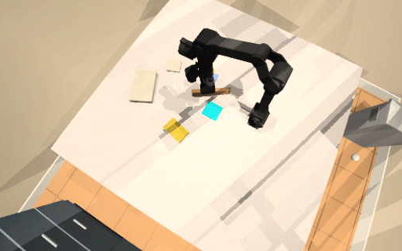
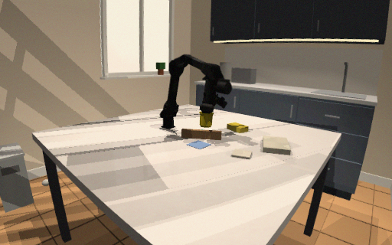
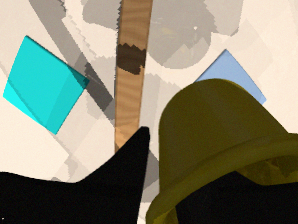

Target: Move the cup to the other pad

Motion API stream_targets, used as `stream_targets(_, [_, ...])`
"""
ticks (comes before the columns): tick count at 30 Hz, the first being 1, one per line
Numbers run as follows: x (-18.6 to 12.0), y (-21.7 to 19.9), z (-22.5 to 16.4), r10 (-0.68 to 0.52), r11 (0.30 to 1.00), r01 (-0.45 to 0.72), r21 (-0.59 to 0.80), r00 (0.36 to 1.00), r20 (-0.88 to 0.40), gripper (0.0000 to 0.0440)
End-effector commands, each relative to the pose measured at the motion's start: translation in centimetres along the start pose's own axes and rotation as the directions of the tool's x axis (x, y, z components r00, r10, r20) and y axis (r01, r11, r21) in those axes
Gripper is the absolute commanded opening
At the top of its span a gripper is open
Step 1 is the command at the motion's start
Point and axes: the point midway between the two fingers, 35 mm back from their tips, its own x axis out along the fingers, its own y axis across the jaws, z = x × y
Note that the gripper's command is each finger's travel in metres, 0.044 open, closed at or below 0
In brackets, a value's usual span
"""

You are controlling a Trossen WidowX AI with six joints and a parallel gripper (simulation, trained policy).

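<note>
The yellow cup [image 2: 206,120] [image 3: 210,117] hangs in the air, about upright in the exterior view. My gripper [image 3: 157,135] is shut on its wall, one finger outside and one inside. In the top view the hand hides most of the cup. The marbles are not visible. The blue pad [image 1: 215,78] [image 2: 198,145] [image 3: 226,66] lies bare on the table on one side of the wooden bar. The cyan pad [image 1: 212,110] [image 3: 45,85] lies bare on the other side; the exterior view does not show it.
The wooden bar [image 1: 222,91] [image 2: 201,134] [image 3: 134,25] stands between the two pads, close below the cup. A yellow block [image 1: 176,130] [image 2: 237,127] lies beyond the cyan pad. A large cream slab [image 1: 143,86] [image 2: 276,145] and a small cream one [image 1: 173,65] [image 2: 242,154] lie to one side.
</note>
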Motion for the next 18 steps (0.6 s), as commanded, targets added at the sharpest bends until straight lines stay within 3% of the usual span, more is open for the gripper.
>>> stream_targets(1, [-0.6,0.9,0.5,-0.008,1.000,0.009,-0.014,1.000,0.019,0.0000])
stream_targets(18, [-1.7,5.6,2.2,-0.044,0.996,0.048,-0.074,0.997,0.063,0.0000])
